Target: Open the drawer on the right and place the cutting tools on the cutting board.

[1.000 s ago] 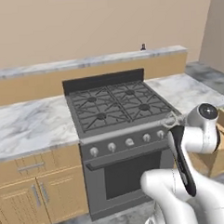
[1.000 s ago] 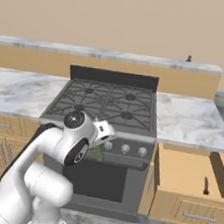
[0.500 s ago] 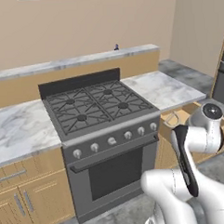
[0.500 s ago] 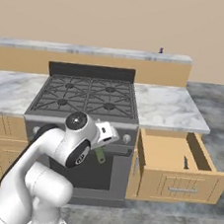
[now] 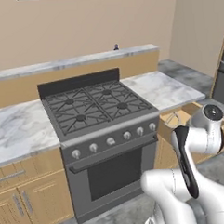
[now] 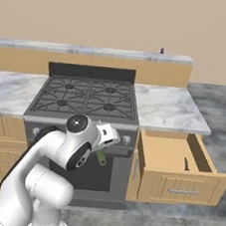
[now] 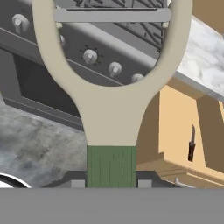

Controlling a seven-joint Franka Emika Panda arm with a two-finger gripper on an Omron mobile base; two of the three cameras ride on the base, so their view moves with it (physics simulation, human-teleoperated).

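Green-handled, pale Y-fork peeler (image 7: 111, 113) clamped in the hand (image 7: 111, 181). Hand view alone shows its blade bar; right base view shows the tan wooden drawer (image 6: 178, 168) open below the marble counter's (image 6: 168, 108) right end, dark knife (image 6: 186, 164) inside.

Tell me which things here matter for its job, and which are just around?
Job things:
open tan wooden drawer
green-handled, pale Y-shaped peeler, held in the gripper
small dark knife in the drawer

Just around:
grey gas stove
marble counter

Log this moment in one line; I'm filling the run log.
gripper: shut on green-handled peeler | drawer: open | dark tool: in drawer | cutting board: not seen
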